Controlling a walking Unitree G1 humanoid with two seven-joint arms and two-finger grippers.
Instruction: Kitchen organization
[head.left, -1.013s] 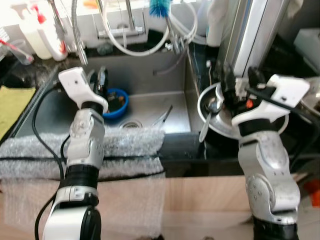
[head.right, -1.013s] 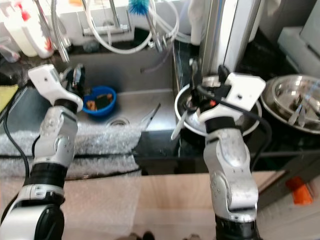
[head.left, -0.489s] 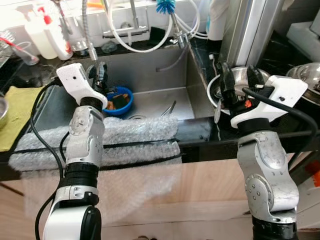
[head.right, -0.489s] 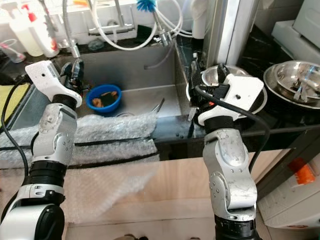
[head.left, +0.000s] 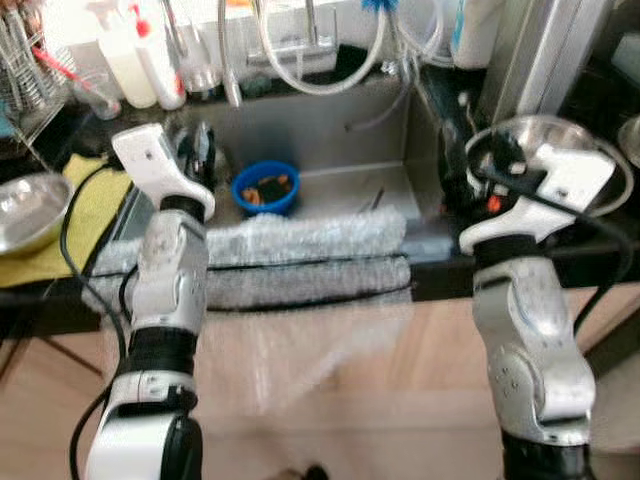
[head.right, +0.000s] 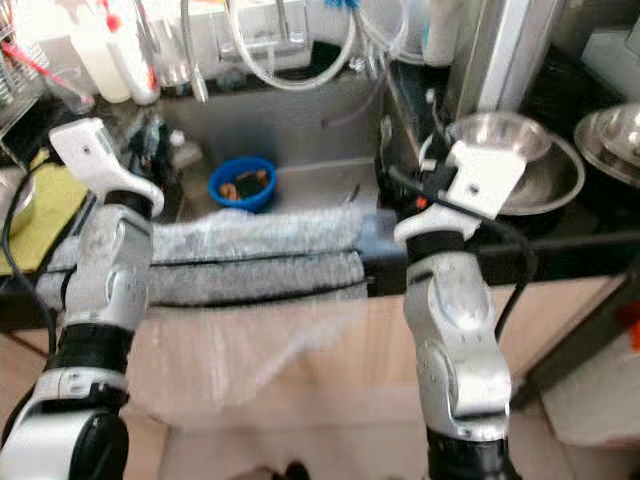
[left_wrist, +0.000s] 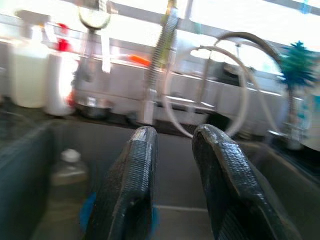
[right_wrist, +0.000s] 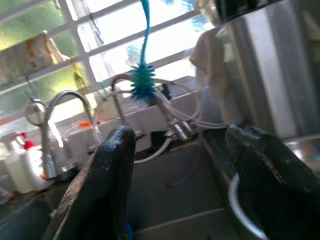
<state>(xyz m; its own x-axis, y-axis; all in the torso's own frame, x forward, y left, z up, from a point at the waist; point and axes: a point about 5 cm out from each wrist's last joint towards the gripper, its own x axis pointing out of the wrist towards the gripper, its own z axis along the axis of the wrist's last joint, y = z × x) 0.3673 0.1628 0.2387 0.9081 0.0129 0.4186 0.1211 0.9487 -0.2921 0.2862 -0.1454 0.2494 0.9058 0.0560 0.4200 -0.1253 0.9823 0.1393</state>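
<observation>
Left gripper (left_wrist: 172, 175) hangs over the sink (head.left: 330, 140), jaws slightly parted, empty. Right gripper (right_wrist: 180, 175), jaws wide apart, empty, beside the bowl (head.left: 560, 150).

Blue bowl (head.left: 265, 187) in the sink (head.left: 330, 140), apparently holding scraps; both arms raised before it

Two silver arms with black-fingered grippers

Each arm (head.left: 170, 290) is built of rounded silver segments with a black ribbed ring lower down and a white angular wrist housing (head.left: 150, 165) on top. A black cable (head.left: 72, 235) loops beside each. The right housing carries an orange-red mark (head.left: 492, 204). The fingers (left_wrist: 132, 185) are long, black, rounded and finely ridged.
</observation>
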